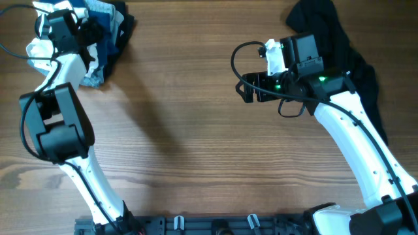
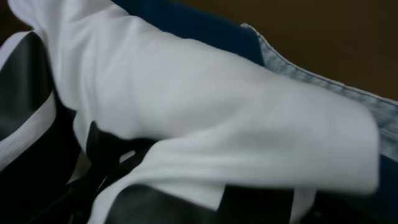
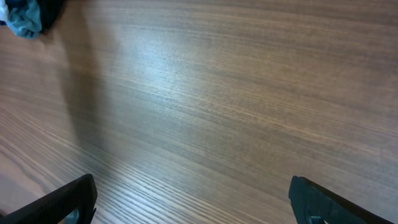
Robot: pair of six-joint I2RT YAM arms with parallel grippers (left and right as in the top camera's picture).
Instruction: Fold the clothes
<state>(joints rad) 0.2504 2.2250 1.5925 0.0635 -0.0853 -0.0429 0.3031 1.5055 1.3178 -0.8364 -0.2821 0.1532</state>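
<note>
A pile of clothes (image 1: pixel 110 31) in blue, white and dark cloth lies at the table's far left corner. My left gripper (image 1: pixel 88 29) is pushed into it. In the left wrist view a white garment (image 2: pixel 205 118) fills the frame over a blue one (image 2: pixel 199 31) and a pale denim piece (image 2: pixel 323 81), and it hides the fingers. My right gripper (image 1: pixel 243 87) is open and empty above bare wood, its fingers wide apart (image 3: pixel 193 202). A black garment (image 1: pixel 343 46) lies in a heap at the far right, behind the right arm.
The wooden table (image 1: pixel 189 143) stretches between the two heaps. An edge of the left pile shows in the right wrist view (image 3: pixel 25 15). A black rail (image 1: pixel 215 225) runs along the front edge.
</note>
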